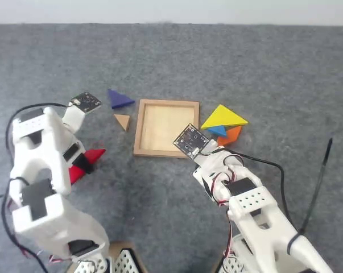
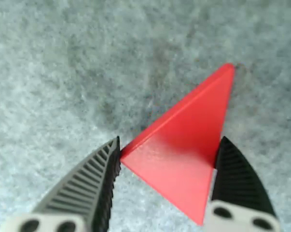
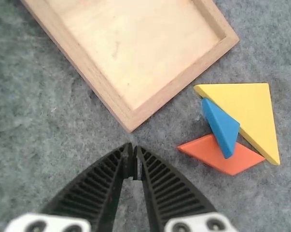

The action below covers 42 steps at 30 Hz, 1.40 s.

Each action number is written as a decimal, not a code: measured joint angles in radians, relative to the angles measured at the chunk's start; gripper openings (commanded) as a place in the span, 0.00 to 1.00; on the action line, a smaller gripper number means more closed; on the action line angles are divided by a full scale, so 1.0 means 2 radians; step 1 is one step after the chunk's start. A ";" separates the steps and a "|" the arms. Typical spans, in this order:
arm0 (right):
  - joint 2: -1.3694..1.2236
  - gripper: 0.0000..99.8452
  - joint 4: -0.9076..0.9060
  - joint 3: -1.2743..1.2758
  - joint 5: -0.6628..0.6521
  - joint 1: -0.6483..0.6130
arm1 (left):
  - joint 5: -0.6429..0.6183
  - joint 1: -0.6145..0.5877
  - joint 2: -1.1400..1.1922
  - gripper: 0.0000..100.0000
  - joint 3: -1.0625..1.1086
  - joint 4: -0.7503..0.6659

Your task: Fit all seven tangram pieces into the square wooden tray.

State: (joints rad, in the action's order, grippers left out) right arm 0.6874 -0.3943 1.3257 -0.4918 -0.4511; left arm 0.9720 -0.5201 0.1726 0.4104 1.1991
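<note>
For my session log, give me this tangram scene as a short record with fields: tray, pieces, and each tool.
Tray: wooden tray, nothing inside
Left arm: left tool shut on red triangle
Right arm: right tool shut, empty, by a tray corner
Left-arm side of tray: purple triangle, small tan triangle, apart
Right-arm side of tray: yellow triangle, orange piece, blue piece lying across both

1. My left arm (image 1: 43,165) and right arm (image 1: 256,210) are chunky white plastic shells, with black motor blocks set into the joints.
2. Each wrist carries a small black square circuit board (image 1: 86,101) dotted with tiny components.
3. Thin black cables (image 1: 273,166) loop off both arms, and red and white wires (image 1: 219,183) bunch on the right one.
4. The fingers (image 2: 90,188) are black, ribbed and tapered to points, mounted on white bases with round holes.
</note>
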 measured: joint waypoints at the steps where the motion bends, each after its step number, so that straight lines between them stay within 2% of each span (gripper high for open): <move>1: 0.000 0.01 0.000 0.000 0.000 0.000 | 0.000 0.000 -0.007 0.26 0.002 0.001; 6: 0.000 0.01 0.000 0.000 0.000 0.000 | -0.036 0.000 -0.022 0.26 0.005 0.005; 10: 0.000 0.01 0.000 0.000 0.000 0.000 | -0.075 0.002 -0.022 0.26 -0.009 0.041; 13: 0.000 0.01 0.000 0.000 0.000 0.000 | -0.138 0.019 -0.022 0.26 -0.045 0.071; 18: 0.000 0.01 0.000 0.000 0.000 0.000 | -0.290 0.074 -0.022 0.26 -0.076 0.104; 21: 0.000 0.01 0.000 0.000 0.000 0.000 | -0.334 0.117 -0.022 0.26 -0.084 0.106; 26: 0.000 0.01 0.000 0.000 0.000 0.000 | -0.336 0.186 -0.022 0.26 -0.107 0.091; 32: 0.000 0.01 0.000 0.000 0.002 0.020 | -0.245 0.249 -0.022 0.26 -0.140 0.072; 38: 0.000 0.01 -0.021 -0.005 0.053 0.074 | -0.180 0.295 -0.022 0.26 -0.151 0.035; 42: 0.000 0.01 -0.047 -0.016 0.064 0.091 | -0.138 0.318 -0.022 0.26 -0.152 0.013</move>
State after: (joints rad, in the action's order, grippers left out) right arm 0.6874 -0.4879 1.2935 -0.3629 -0.2700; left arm 0.6958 0.1166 0.1281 0.1066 1.2252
